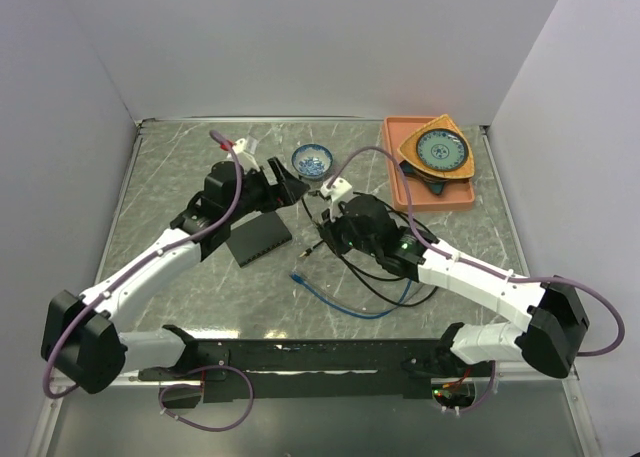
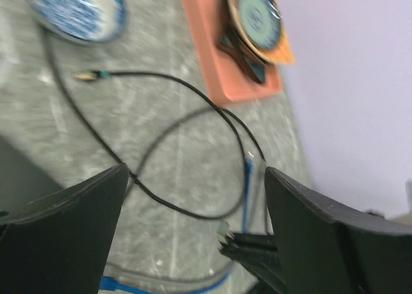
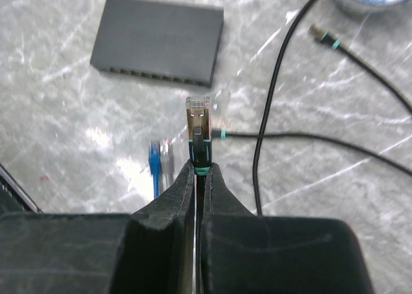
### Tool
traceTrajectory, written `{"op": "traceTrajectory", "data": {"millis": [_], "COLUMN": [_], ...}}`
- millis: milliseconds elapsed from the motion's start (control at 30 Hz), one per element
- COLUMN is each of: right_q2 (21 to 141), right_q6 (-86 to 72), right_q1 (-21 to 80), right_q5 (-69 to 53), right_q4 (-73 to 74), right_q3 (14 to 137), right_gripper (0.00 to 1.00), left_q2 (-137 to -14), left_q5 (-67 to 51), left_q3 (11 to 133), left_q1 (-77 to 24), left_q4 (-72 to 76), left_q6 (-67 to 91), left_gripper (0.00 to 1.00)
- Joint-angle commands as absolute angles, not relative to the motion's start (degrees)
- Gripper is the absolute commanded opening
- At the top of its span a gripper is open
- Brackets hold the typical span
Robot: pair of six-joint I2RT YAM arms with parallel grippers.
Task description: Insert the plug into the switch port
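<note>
— spotted the switch point(image 1: 258, 239)?
— found it lying flat on the table point(image 1: 180, 177), left of centre.
— and the plug point(image 3: 198, 114)?
— saw it pinched in the right gripper point(image 3: 196, 175), clamped tight on the boot just behind it, clear tip pointed toward the switch's row of sockets, near but apart from them.
— checked the left gripper point(image 2: 193, 191)?
— found it spread wide, holding nothing, up above the table by the switch's far edge.
— noticed anything else?
— made out a black cable point(image 3: 270, 107) looped over the table, a blue cable point(image 1: 345, 302) nearer, a small bowl point(image 1: 313, 159) farther back, and an orange tray point(image 1: 400, 192) with a plate point(image 1: 440, 149) at the far right.
</note>
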State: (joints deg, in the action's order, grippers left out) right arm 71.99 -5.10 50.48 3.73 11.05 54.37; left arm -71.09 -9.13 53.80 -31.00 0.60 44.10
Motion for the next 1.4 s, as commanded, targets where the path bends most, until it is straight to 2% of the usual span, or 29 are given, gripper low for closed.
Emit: {"op": "traceTrajectory", "data": {"millis": [0, 167, 300, 700, 1067, 1367], "right_q2": [68.4, 68.0, 69.3, 80.7, 87.9, 89.9], "right_q6": [-7.2, -9.0, -9.6, -10.3, -10.1, -10.3], "right_q1": [50.4, 50.4, 50.4, 51.2, 51.7, 52.6], "right_q5": [0.9, -1.7, -2.6, -7.3, -10.1, -12.1], "right_q4": [7.1, 4.7, 4.7, 4.8, 5.2, 6.1], "right_q3": [50.5, 46.4, 45.7, 51.1, 57.0, 59.1], "right_gripper": [0.00, 0.00, 0.00, 0.00, 0.00, 0.00], "left_q2": [-67.9, -70.7, -77.1, -95.4, -99.2, -106.5], "left_q5": [4.7, 16.8, 22.2, 16.6, 7.6, 5.2], "left_q3": [53.6, 57.0, 59.8, 64.1, 62.5, 68.9], "left_q1": [-30.8, -29.8, -28.0, -21.3, -20.4, -20.4], "left_q4": [-3.8, -10.8, -16.1, -16.9, -10.8, -13.6], "left_q6": [41.2, 35.3, 32.5, 28.7, 27.0, 26.0], "left_gripper": [0.94, 0.99, 0.96, 0.96, 0.96, 0.98]}}
